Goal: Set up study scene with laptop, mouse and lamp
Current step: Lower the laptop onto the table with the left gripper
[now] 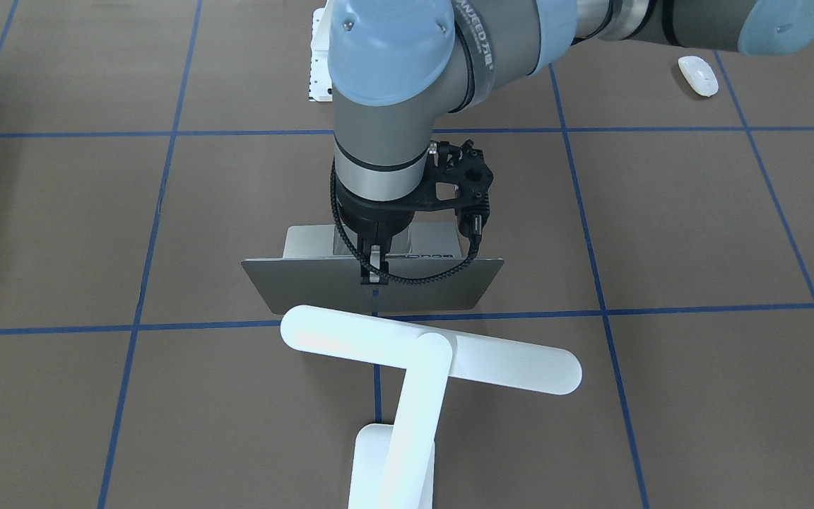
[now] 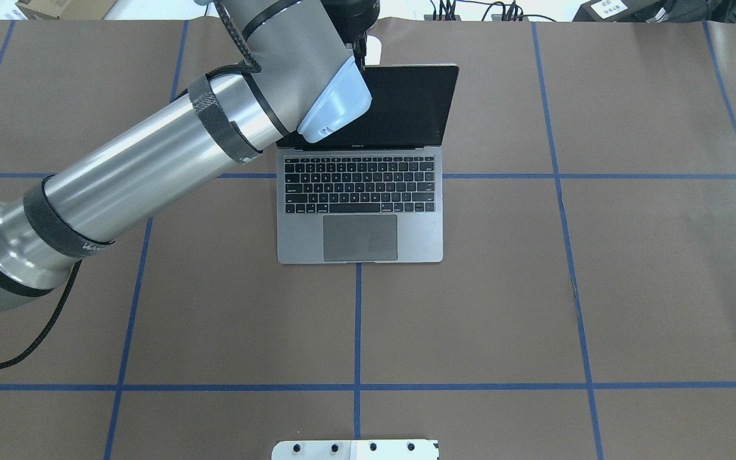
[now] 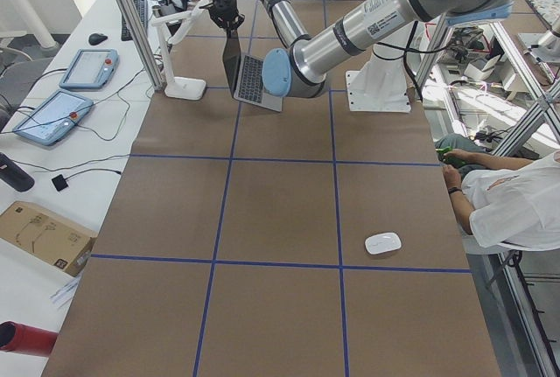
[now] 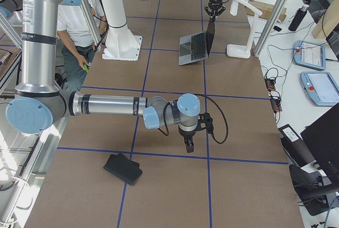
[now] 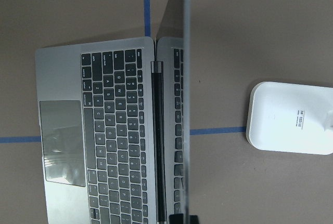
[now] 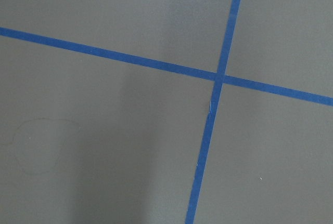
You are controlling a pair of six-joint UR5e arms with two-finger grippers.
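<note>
Fingers of your left gripper [image 1: 374, 274] are clenched on the middle of the top edge of the laptop [image 2: 360, 211]. That central hold likely lets the screen swing evenly; it stands near upright, the base flat on the table [image 2: 534, 287] below the fingers. Just beyond them stands the lamp [image 1: 414, 353], placed to light the keys. The mouse [image 1: 698, 75] lies well apart from them, not yet brought alongside. Your right gripper [image 4: 189, 146] hangs far off, empty; whether it is clenched or released cannot be told.

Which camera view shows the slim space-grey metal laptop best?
Overhead exterior: the laptop shows keyboard, trackpad and most of the screen. Front-facing sees mainly its lid's back; left wrist crops it; side views show it small.
</note>
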